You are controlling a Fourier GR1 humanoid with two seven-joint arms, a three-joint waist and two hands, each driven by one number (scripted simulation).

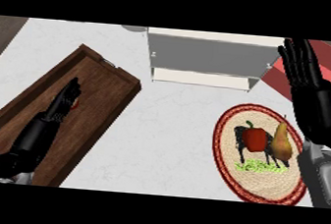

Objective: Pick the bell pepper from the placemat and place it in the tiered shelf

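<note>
Our right hand open at the worktop's right edge

Fingers straight, it holds nothing; the bell pepper lies well apart, below and left of it on the placemat, beside a pear. The tiered shelf stands left of the hand.

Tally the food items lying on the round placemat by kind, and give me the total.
Red bell pepper: 1
Yellow-brown pear: 1
Total on the round woven placemat with a red rim: 2
</note>
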